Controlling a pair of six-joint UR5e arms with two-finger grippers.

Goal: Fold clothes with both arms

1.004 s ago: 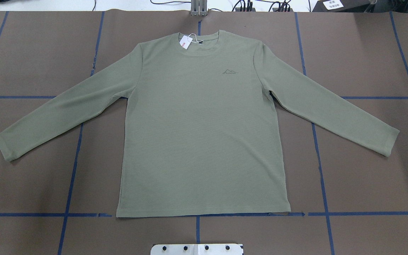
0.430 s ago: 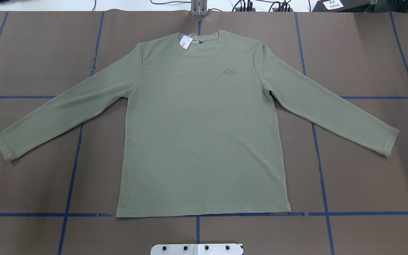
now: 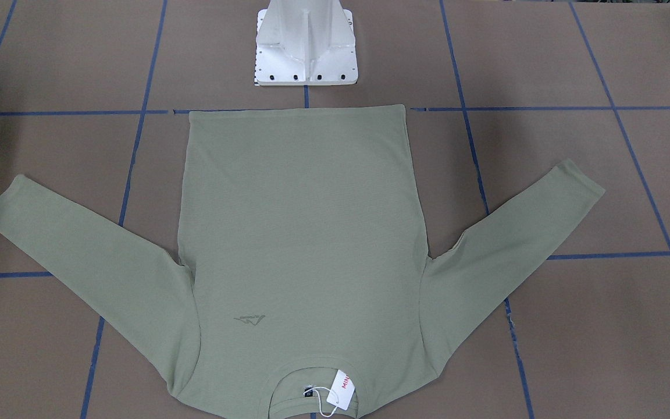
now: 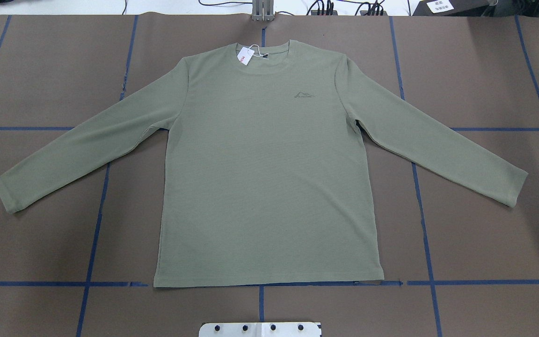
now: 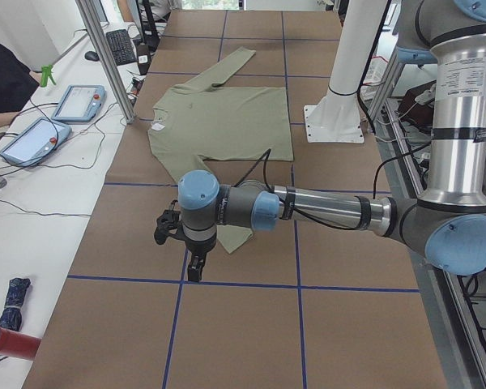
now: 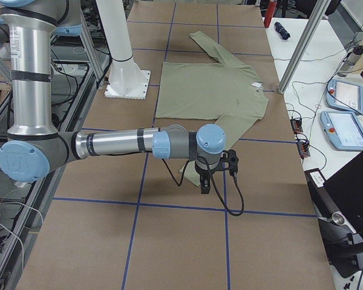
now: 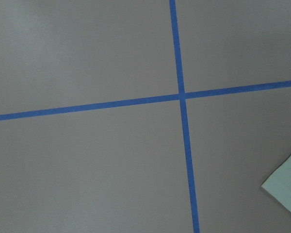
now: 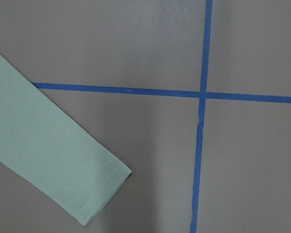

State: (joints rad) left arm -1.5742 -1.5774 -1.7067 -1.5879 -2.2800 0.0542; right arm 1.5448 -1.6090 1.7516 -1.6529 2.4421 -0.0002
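Observation:
The sage-green long-sleeved shirt point(image 4: 269, 178) lies flat and face up on the brown table, sleeves spread, collar at the far edge with its white hang tag point(image 4: 244, 57). It also shows in the front view point(image 3: 300, 233). My left gripper point(image 5: 194, 266) hangs over the table near the left sleeve's cuff; the left wrist view catches only a corner of that cuff point(image 7: 287, 190). My right gripper point(image 6: 204, 185) hangs near the right cuff point(image 8: 99, 191). Both grippers show only in the side views, so I cannot tell whether they are open or shut.
Blue tape lines point(image 4: 94, 243) grid the table. The white pedestal base point(image 3: 306, 52) stands just behind the shirt's hem. Teach pendants point(image 5: 77, 101) and cables lie on the white bench beyond the table's far edge, with a metal post point(image 5: 105, 57) beside them.

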